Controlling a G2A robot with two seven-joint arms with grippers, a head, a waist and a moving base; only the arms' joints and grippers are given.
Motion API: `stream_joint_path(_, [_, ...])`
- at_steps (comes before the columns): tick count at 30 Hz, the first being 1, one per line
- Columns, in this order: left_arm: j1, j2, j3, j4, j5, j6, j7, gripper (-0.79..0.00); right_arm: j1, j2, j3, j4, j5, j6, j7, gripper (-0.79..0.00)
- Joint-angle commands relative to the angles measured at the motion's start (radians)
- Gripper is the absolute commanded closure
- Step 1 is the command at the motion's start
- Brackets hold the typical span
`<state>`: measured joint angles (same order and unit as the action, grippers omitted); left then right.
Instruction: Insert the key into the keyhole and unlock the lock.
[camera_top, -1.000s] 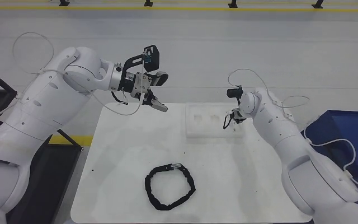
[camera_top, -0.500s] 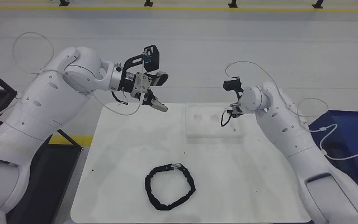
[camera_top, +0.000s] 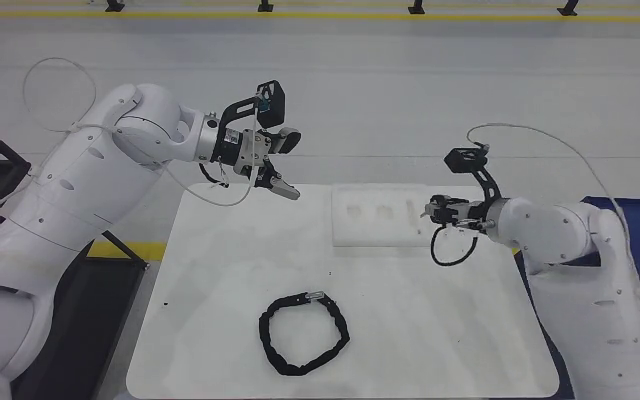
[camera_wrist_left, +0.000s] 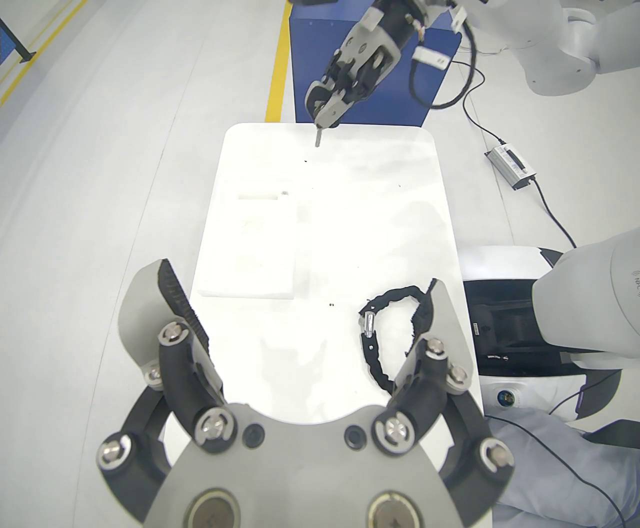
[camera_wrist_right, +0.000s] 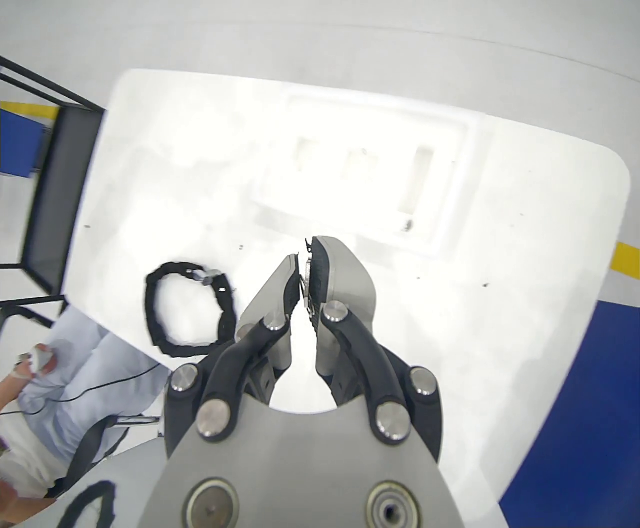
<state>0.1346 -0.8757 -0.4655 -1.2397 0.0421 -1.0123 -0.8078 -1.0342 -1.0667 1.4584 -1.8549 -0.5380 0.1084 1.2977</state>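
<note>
A black chain lock (camera_top: 303, 335) lies in a loop near the table's front, its metal cylinder end (camera_wrist_left: 369, 324) bare at the top of the loop. My right gripper (camera_top: 431, 210) hovers at the right end of the white foam tray (camera_top: 383, 213), shut on a small metal key (camera_wrist_left: 318, 139). The key's thin edge (camera_wrist_right: 303, 272) shows between the pads, with the chain lock (camera_wrist_right: 185, 310) off to one side below. My left gripper (camera_top: 282, 187) hangs open and holding nothing above the table's back left corner, and its fingers (camera_wrist_left: 175, 300) frame the chain lock (camera_wrist_left: 390, 340).
The foam tray (camera_wrist_right: 370, 165) has shallow recesses and sits at the back middle of the white table (camera_top: 200, 330). A blue bin (camera_wrist_left: 310, 75) stands beyond the table's right side. A black cart (camera_top: 80, 300) is on the left.
The right arm has swung out to the right and turned, so its gripper with the key has left the spot over the tray's right part for the tray's right end. The left arm has stayed put.
</note>
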Motion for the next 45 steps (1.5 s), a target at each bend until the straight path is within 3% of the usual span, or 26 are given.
stream_joint_path(1, [0.000,0.000,0.000,0.000,0.000,0.000,0.000,-0.785,-0.040,0.003,0.085,-0.008,0.152,-0.023,-0.014,0.000])
stream_joint_path(9, [0.000,0.000,0.000,0.000,0.000,0.000,0.000,-0.785,-0.175,0.010,0.301,0.012,0.562,-0.072,-0.075,0.000])
stream_joint_path(14, [0.000,0.000,0.000,0.000,0.000,0.000,0.000,-0.785,-0.208,0.011,0.325,0.012,0.648,-0.083,-0.122,0.000])
stream_joint_path(22, [0.000,0.000,0.000,0.000,0.000,0.000,0.000,-0.785,-0.208,0.011,0.325,0.012,0.648,-0.083,-0.122,0.000])
stream_joint_path(25, [-0.001,0.005,-0.024,-0.017,0.143,0.088,0.024,-0.785,-0.208,0.011,0.325,0.012,0.648,-0.083,-0.122,0.000])
stream_joint_path(29, [0.077,0.012,-0.034,-0.027,0.306,0.104,0.127,-0.785,-0.208,0.011,0.325,0.012,0.648,-0.083,-0.122,0.000])
stream_joint_path(36, [0.223,0.012,-0.021,0.048,0.439,0.000,0.299,-0.785,-0.208,0.011,0.325,0.012,0.648,-0.083,-0.122,0.000])
stream_joint_path(45, [0.312,0.006,0.057,0.031,0.561,0.000,0.493,-0.785,-0.208,0.011,0.325,0.012,0.648,-0.083,-0.122,0.000])
